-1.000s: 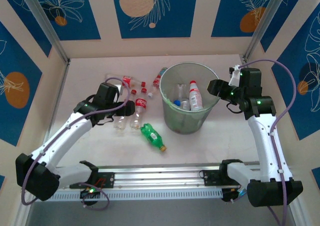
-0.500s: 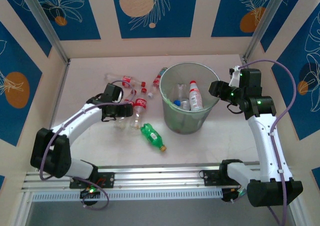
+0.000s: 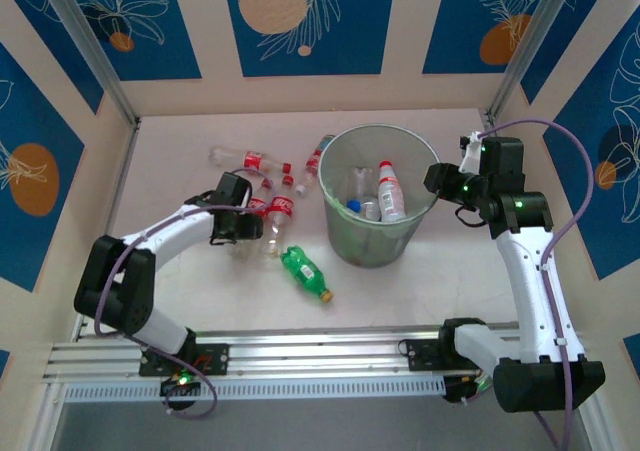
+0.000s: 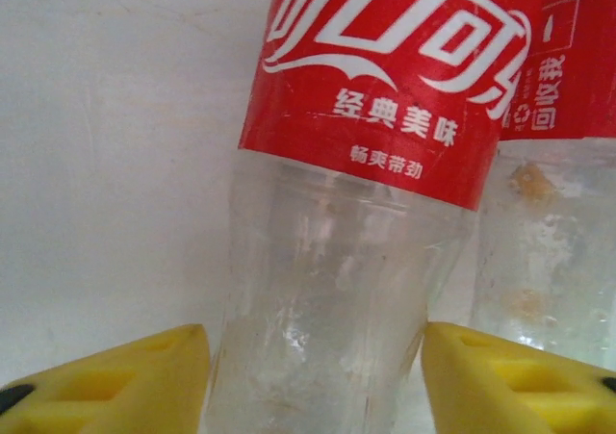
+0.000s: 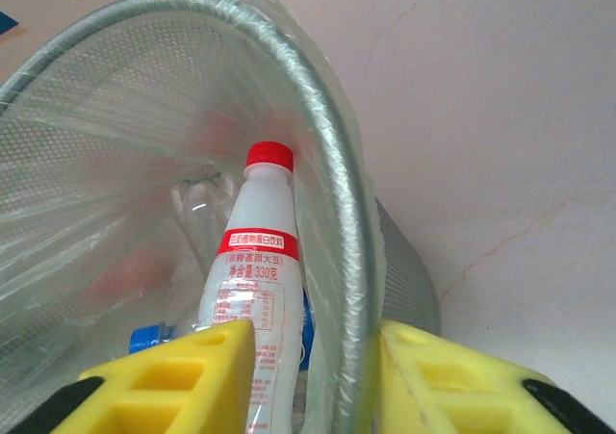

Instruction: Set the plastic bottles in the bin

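The left claw [image 4: 313, 367] was closing on the clear lower body of a red-labelled bottle [image 4: 385, 88] between its yellow fingers, with a second bottle [image 4: 549, 213] touching it alongside. The right claw [image 5: 316, 357] straddled the rim of the bin [image 5: 332, 174], jaws narrowly apart; whether they pinched it could not be told. A white red-capped bottle [image 5: 252, 261] stood inside the bin, just ahead of that claw.

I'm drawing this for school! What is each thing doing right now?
left hand: fingers closing on both sides of the red-label bottle
red-label bottle: lying on table
right hand: fingers straddle the bin rim, grip unclear
bin: upright, partly filled
white bottle: leaning inside bin, capped
green bottle: lying on table, capped
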You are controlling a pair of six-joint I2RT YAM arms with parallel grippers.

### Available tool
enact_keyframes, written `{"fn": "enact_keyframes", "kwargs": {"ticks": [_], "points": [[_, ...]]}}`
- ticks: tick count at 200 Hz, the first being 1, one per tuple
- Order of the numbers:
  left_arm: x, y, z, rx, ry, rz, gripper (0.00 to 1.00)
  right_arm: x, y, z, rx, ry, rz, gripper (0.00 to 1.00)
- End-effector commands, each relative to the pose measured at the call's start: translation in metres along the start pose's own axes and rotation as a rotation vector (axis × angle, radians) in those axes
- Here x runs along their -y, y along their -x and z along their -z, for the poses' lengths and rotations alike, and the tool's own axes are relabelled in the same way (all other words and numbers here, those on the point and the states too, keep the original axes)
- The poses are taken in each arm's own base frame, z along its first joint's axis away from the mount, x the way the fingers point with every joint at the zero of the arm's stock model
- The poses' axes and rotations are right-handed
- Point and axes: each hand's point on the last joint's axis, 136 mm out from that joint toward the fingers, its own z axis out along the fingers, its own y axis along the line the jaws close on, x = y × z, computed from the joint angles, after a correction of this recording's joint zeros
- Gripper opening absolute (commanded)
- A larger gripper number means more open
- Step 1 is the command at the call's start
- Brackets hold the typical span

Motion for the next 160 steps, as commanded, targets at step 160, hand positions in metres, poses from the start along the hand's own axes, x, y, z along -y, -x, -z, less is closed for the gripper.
{"fn": "enact_keyframes", "kwargs": {"ticks": [160], "points": [[0.014, 0.046, 0.108, 0.217, -0.092, -0.026, 0.43, -0.002, -0.002, -0.004, -0.012, 0.014, -0.003, 0.31]]}}
